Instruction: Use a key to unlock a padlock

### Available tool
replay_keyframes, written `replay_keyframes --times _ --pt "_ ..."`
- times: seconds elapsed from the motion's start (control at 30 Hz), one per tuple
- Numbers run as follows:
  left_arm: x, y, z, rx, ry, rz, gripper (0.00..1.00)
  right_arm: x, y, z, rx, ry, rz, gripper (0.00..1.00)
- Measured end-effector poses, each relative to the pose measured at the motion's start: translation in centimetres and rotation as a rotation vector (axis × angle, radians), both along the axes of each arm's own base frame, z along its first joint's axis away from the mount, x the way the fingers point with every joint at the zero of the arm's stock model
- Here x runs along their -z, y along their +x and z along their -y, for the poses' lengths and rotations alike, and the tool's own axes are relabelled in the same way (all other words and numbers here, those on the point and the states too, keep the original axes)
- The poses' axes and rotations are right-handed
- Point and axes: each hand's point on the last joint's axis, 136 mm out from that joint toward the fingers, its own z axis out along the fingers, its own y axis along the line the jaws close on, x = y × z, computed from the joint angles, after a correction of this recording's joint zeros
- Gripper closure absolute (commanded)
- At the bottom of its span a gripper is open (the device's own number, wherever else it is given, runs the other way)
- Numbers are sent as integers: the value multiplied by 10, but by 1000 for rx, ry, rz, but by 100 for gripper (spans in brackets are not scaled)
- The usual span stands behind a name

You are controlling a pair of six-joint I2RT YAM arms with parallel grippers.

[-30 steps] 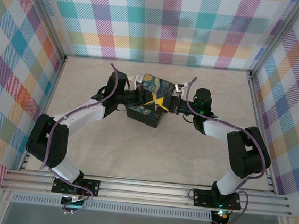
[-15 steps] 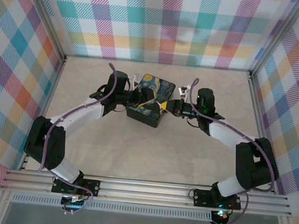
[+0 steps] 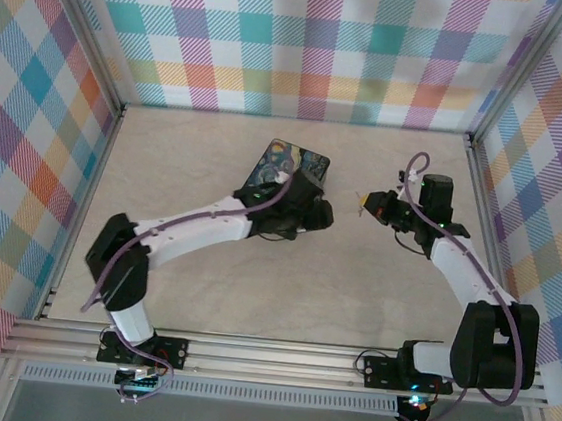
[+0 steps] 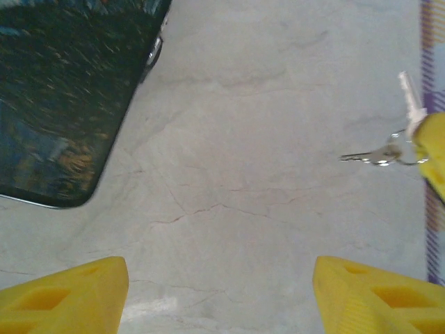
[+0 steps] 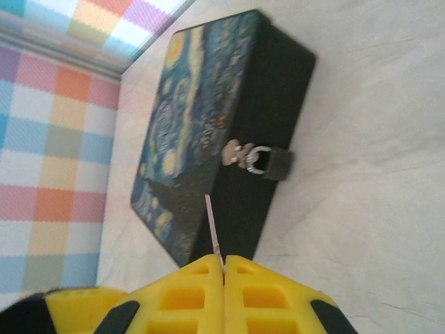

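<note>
The padlock, a small dark body with a silvery shackle, hangs from the hasp on the black side of the Starry-Night box. My right gripper is shut on the key, whose thin blade points toward the box, well short of the padlock. From above, the right gripper sits to the right of the box. My left gripper hovers by the box's near right corner, open and holding nothing. The left wrist view has the key and a second one dangling on a ring.
Pale marble-patterned tabletop spreads in front of the box. Plaid walls enclose the back and both sides. The left arm stretches diagonally across the middle toward the box.
My left gripper opened and swung from the box's left side to its near right corner. My right gripper drew back to the right, away from the box, still shut on the key.
</note>
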Motion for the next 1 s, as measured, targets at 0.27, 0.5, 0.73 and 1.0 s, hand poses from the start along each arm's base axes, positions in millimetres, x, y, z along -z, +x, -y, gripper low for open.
replay_keyframes --times 0.27,0.5,0.73,1.0 --pt "79 9 40 -95 173 -43 31 21 -3 26 73 -70 -55 100" --pt "104 28 37 -150 255 -14 31 20 -13 27 47 -102 -32 100" --pt "102 58 0 -253 287 15 31 33 -20 24 25 -99 -61 100" --pt "87 63 -95 -398 393 48 30 41 -22 21 4 -84 -88 100"
